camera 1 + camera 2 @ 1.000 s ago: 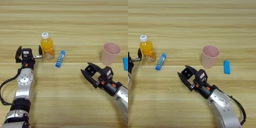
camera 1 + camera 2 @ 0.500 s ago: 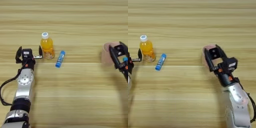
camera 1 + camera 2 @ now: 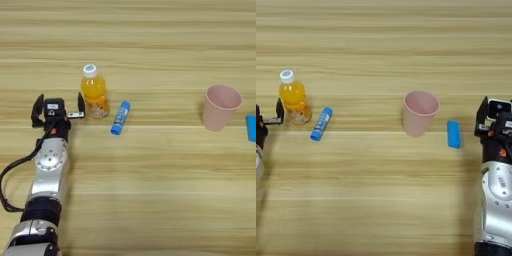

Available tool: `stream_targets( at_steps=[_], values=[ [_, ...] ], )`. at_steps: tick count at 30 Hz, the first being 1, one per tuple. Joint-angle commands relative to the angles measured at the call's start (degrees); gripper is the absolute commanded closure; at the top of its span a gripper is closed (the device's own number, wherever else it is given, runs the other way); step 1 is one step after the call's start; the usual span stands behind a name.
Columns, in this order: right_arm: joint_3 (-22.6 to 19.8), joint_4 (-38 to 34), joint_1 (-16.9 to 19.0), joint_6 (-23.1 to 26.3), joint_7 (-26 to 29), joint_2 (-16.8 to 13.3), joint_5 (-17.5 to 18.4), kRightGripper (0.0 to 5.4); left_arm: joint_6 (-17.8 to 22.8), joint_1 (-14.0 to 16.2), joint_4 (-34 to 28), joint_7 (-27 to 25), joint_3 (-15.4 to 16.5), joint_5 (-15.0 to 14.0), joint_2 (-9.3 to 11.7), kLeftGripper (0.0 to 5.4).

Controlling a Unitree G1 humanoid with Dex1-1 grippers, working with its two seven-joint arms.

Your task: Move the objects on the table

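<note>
Beside the released left gripper: capped orange-drink bottle; pink cup upright (right gripper's grip unclear).

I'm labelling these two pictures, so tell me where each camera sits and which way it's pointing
Left eye view: on the head, looking down on the table; shows the left arm and left gripper beside the orange-drink bottle.
Right eye view: same head, reaching further right; shows the right arm and right gripper near a blue thing.
Both share the bottle, the blue-and-white tube and the pink cup.
</note>
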Motion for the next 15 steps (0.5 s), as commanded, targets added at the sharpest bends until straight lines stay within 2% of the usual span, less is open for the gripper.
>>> stream_targets(
  at_steps=[1,10,15],
  values=[
    [0.98,3.30,-1.66,3.95,0.04,-0.90,-0.41,2.93,0.14,-0.53,0.62,0.26,-0.19,0.52,0.31,0.00],
    [0.42,8.85,-3.28,10.06,0.10,-1.99,0.98,2.93,0.13,-0.56,0.65,0.22,-0.16,0.48,0.37,0.00],
    [-0.27,10.38,-3.79,11.05,-0.70,-2.36,1.37,2.93,0.11,-0.62,0.68,0.17,-0.11,0.43,0.41,0.00]
  ],
)
